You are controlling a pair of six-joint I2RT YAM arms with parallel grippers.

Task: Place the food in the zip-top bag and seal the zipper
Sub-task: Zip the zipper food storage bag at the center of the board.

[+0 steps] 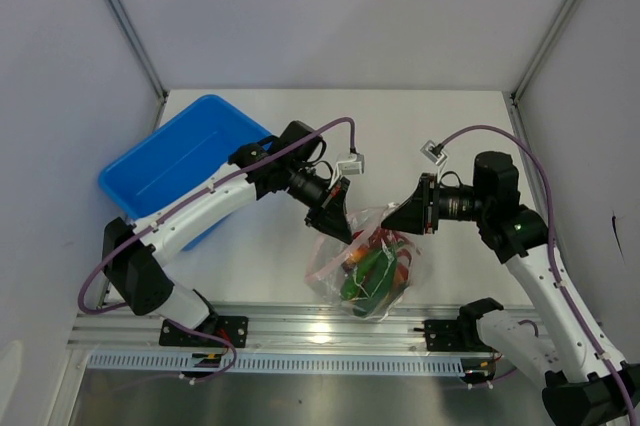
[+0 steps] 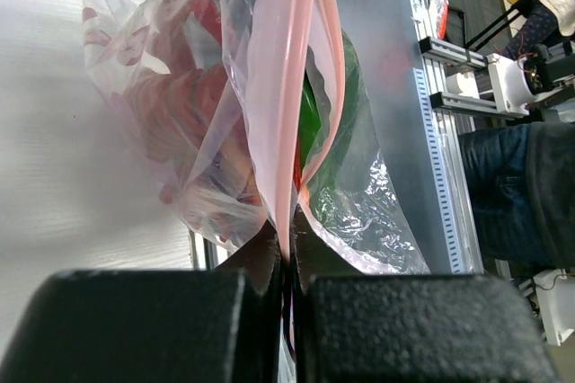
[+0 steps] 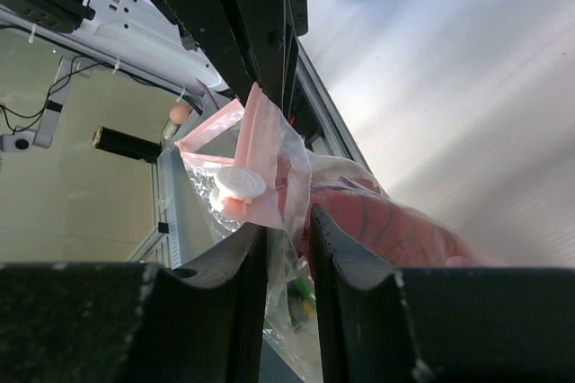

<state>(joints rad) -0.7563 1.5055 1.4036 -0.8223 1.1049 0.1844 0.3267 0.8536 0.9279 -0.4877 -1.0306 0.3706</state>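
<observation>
The zip-top bag (image 1: 330,264) looks light, floppy and slippery; its zipper (image 2: 289,86) seems the stiffest place to hold. The left hand (image 2: 289,253) is clamped there. The right hand (image 3: 287,248) is nearly together around the bag; I cannot tell if it grips.

glossy crinkled clear plastic zip-top bag (image 1: 372,271) (pink-tinted), smooth blue plastic bin (image 1: 185,156)

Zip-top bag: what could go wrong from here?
1. The zipper gapes just past the left tool's pinch, with green food showing through. If the zip-top bag tilts, pieces may slip out.
2. The right tool straddles loose film beside the white slider, not on it. Closing there may crumple the film and miss the slider.
</observation>
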